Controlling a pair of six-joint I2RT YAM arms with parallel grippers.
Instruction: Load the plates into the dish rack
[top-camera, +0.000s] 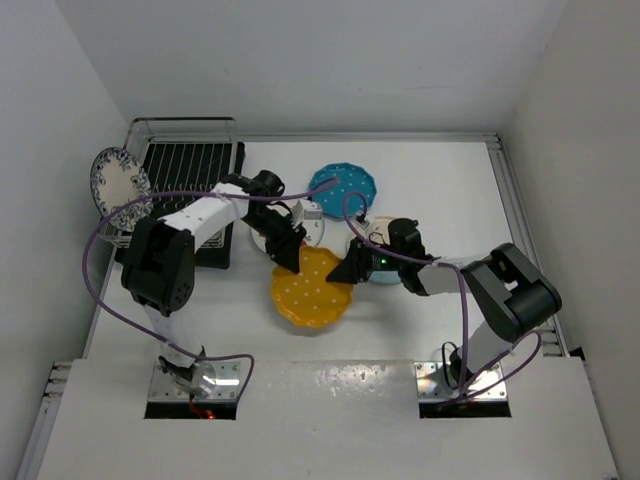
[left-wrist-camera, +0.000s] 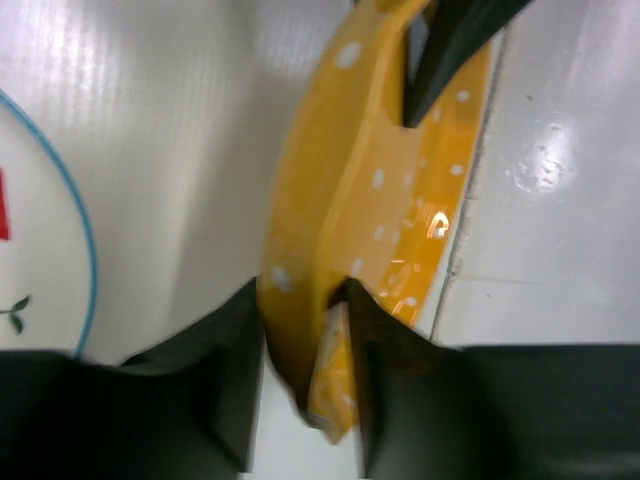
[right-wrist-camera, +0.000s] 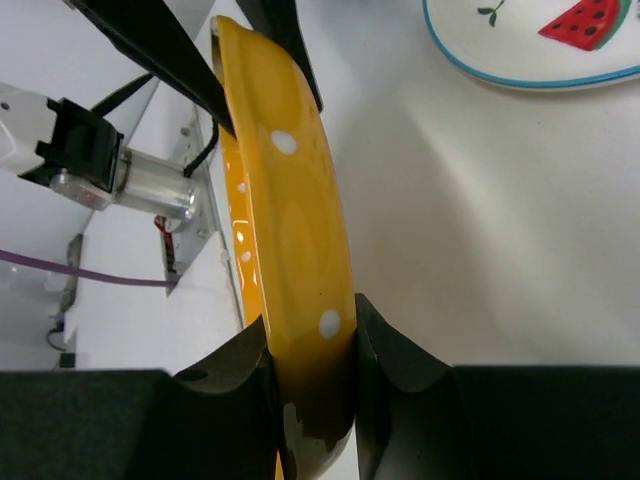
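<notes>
**Top external: both hands on the yellow plate, rack sits far-left**

- Yellow plate (top-camera: 312, 290) is at mid tabletop (top-camera: 450, 190), pinched at two spots on its rim.
- Left hand (top-camera: 292, 260) is clamped on the far-left rim. Left wrist view confirms it: one finger on each face of the rim (left-wrist-camera: 298, 292).
- Right hand (top-camera: 342, 272) is clamped on the right rim, and the right wrist view shows the same pinch (right-wrist-camera: 310, 320).
- The line between the two grips runs roughly left-right.
- Dish rack (top-camera: 185, 124) lies far and left of the plate, next to the left arm and well apart from the right one. My read: the left arm carries and the right hand has to let go first.
- Blue-floral plate (top-camera: 120, 182) stands upright at the rack's left edge. No other plate shows in the rack.

Obstacles and room:
- Watermelon plate (top-camera: 262, 240) lies just beside the left hand on the rack side, so lift before swinging.
- Cream plate (top-camera: 378, 230) is right behind the right hand, so watch it on the pull-back.
- Teal plate (top-camera: 343, 187) lies far of both hands, off the likely path.
- Rack's raised right rim is the edge to get over.
</notes>
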